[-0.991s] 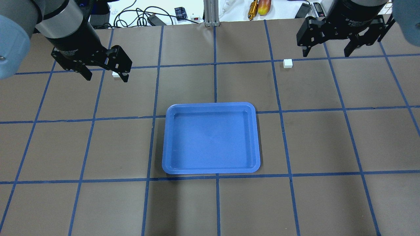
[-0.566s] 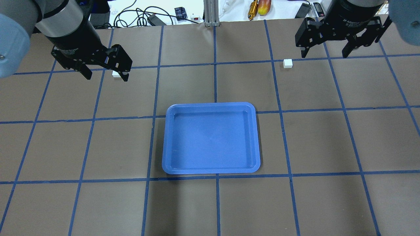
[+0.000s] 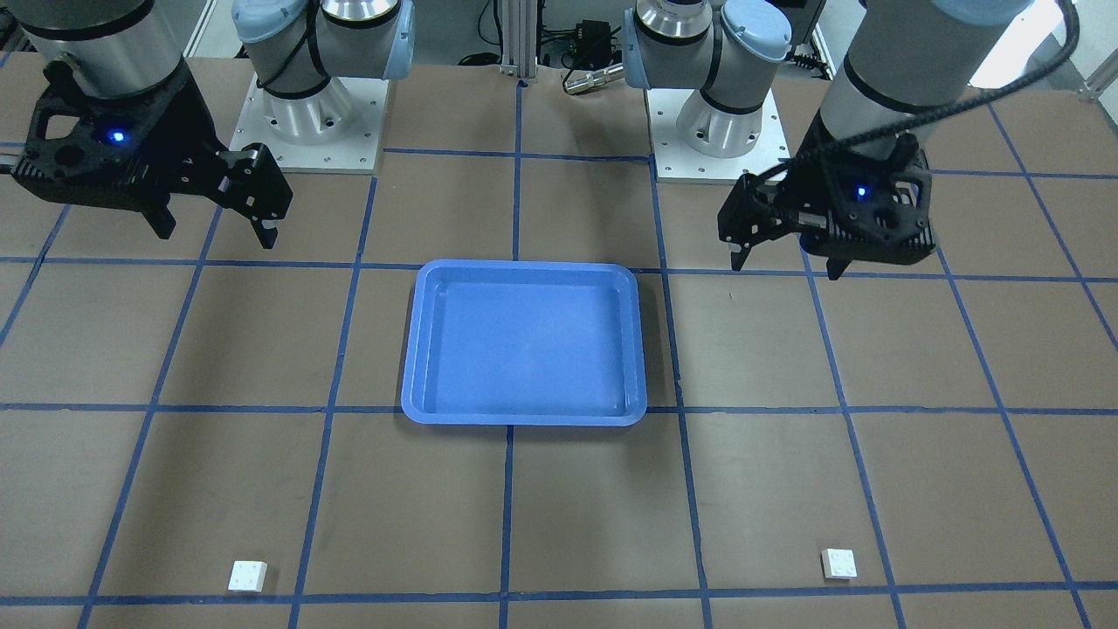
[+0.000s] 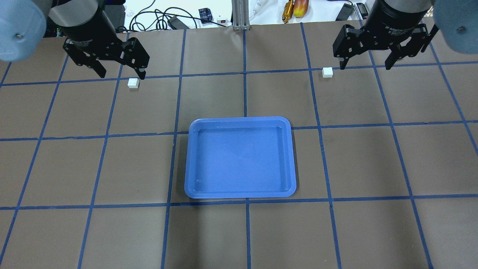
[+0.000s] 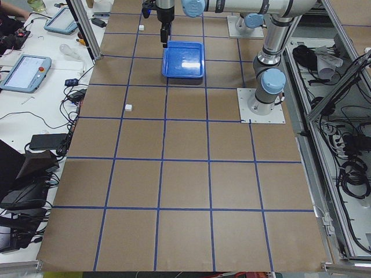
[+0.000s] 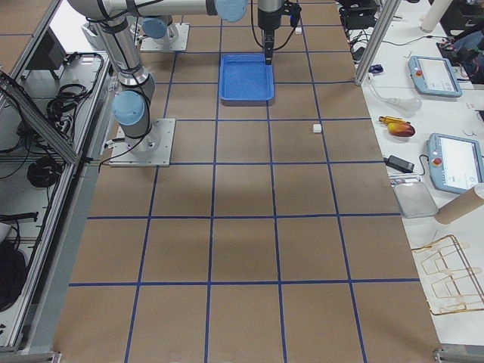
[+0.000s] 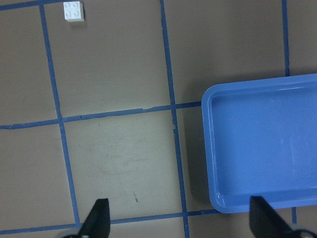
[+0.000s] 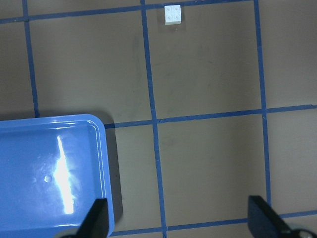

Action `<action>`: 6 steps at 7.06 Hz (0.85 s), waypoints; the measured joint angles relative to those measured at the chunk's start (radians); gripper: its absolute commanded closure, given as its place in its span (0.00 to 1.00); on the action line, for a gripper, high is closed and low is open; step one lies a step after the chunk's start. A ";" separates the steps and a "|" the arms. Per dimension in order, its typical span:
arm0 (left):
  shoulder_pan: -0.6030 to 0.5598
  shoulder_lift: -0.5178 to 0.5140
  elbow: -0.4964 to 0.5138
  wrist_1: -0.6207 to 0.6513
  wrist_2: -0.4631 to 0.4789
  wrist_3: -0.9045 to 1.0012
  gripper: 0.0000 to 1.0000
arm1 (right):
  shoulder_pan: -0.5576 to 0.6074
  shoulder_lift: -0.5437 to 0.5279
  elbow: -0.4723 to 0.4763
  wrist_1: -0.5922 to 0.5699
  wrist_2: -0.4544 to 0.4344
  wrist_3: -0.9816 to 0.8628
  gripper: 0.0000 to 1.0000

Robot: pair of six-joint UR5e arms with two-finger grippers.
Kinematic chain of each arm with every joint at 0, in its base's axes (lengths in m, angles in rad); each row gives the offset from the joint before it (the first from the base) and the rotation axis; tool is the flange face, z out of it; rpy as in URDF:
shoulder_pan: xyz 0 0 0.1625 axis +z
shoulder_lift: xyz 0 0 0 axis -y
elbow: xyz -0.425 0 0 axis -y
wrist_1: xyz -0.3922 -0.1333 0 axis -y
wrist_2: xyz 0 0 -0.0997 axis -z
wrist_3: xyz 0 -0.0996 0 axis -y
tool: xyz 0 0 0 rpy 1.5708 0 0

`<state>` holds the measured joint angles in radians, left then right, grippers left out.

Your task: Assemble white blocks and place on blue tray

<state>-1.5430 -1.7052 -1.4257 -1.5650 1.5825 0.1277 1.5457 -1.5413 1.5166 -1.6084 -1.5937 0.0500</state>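
Note:
The blue tray lies empty at the table's middle and also shows in the front view. One white block sits at the far left, the other white block at the far right, both on the table. My left gripper is open and empty, raised above the table near the left block. My right gripper is open and empty, raised just right of the right block. The left wrist view shows the left block and the tray. The right wrist view shows the right block.
The brown table carries a grid of blue tape lines. Cables, tools and small devices lie past the far edge. Both arm bases stand on the robot's side. Tablets lie on side benches.
My left gripper has moved toward the table's far edge. The left block, partly hidden by the left gripper's finger before, now shows in full. Blocks and tray have not moved.

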 measured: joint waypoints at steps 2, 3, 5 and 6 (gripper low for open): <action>0.029 -0.163 0.123 0.026 0.001 0.008 0.00 | -0.002 0.057 0.004 -0.025 -0.001 -0.180 0.00; 0.058 -0.237 0.151 0.069 0.000 0.026 0.00 | -0.005 0.109 0.004 -0.082 0.000 -0.322 0.00; 0.111 -0.375 0.165 0.185 0.002 0.087 0.00 | -0.008 0.237 0.000 -0.220 0.001 -0.605 0.00; 0.124 -0.437 0.170 0.247 0.009 0.105 0.00 | -0.009 0.299 -0.004 -0.279 0.002 -0.742 0.00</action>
<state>-1.4186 -2.1420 -1.2555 -1.3184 1.5915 0.2327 1.5370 -1.2423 1.5123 -1.8875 -1.5921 -0.6917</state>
